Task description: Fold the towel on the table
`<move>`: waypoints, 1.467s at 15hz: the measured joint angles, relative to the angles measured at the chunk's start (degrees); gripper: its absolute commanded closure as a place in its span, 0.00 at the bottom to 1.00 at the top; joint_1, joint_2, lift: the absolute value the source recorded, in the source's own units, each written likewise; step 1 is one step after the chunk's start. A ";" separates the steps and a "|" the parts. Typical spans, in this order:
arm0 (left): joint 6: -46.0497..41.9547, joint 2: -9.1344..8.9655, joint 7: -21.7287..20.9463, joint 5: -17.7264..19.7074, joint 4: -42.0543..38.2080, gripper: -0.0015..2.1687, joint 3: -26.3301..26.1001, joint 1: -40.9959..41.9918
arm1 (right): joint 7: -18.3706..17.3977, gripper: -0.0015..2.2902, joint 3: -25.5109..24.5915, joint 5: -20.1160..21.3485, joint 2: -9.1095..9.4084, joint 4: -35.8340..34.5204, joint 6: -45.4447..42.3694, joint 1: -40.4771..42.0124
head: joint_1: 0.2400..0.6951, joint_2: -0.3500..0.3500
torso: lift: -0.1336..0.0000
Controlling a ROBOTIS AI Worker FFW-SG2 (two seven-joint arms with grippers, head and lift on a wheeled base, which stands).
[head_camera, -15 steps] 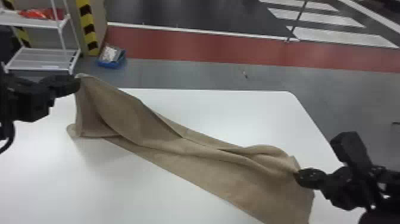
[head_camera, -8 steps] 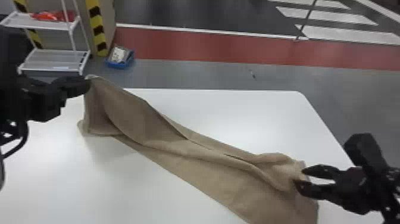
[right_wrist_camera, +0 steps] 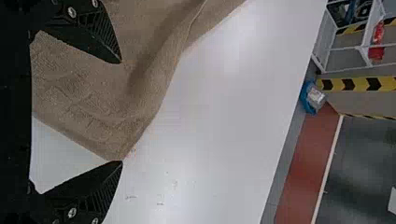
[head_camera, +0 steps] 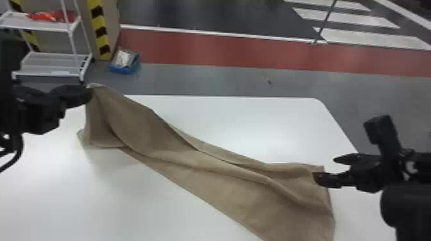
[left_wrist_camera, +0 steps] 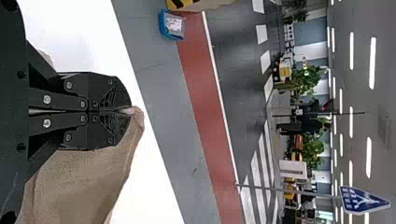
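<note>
From where I'm standing, the left gripper (head_camera: 88, 93) has its 2 jaws closed on a corner of the tan towel (head_camera: 224, 186), holding it up off the white desk (head_camera: 64, 198). Most of the pinched bit is hidden between them; just a small fold pokes out past the tips. Below those jaws the cloth hangs to the desk, then runs slantwise across towards the right gripper (head_camera: 324, 169).

That gripper's 2 jaws stand wide apart, gripping nothing: 1 is over the towel, the other right by its corner. Whether either tip actually touches the cloth, I can't tell. The towel's near end, beside the right jaws, is cut off at the head view's bottom edge, and its folds mask some layers underneath.
</note>
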 measured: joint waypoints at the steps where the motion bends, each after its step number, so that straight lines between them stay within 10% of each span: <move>1: -0.28 0.00 -0.01 0.00 0.02 0.73 0.02 0.12 | 0.00 0.07 0.28 1.37 -0.46 3.14 -0.60 -2.06 | 1.00 0.20 | 0.07; 9: -0.70 0.00 0.00 0.00 -0.01 0.73 0.19 0.73 | 0.00 0.13 3.25 13.01 -2.17 21.59 -6.76 -13.53 | 1.00 0.18 | 0.07; 17: -0.70 -0.08 0.09 -0.28 -0.20 0.73 -0.13 1.18 | -0.40 0.30 2.10 13.53 -2.97 24.59 -9.54 -13.30 | 1.00 0.15 | 0.07; 20: -0.70 -0.09 0.00 -0.43 -0.30 0.73 -0.02 1.20 | -0.15 0.41 1.81 12.63 -2.99 24.29 -9.58 -13.30 | 1.00 0.15 | 0.07; 22: -0.70 -0.07 0.00 -0.44 -0.35 0.73 0.07 1.30 | 0.09 0.72 1.80 12.40 -2.99 23.68 -9.86 -13.11 | 1.00 0.16 | 0.07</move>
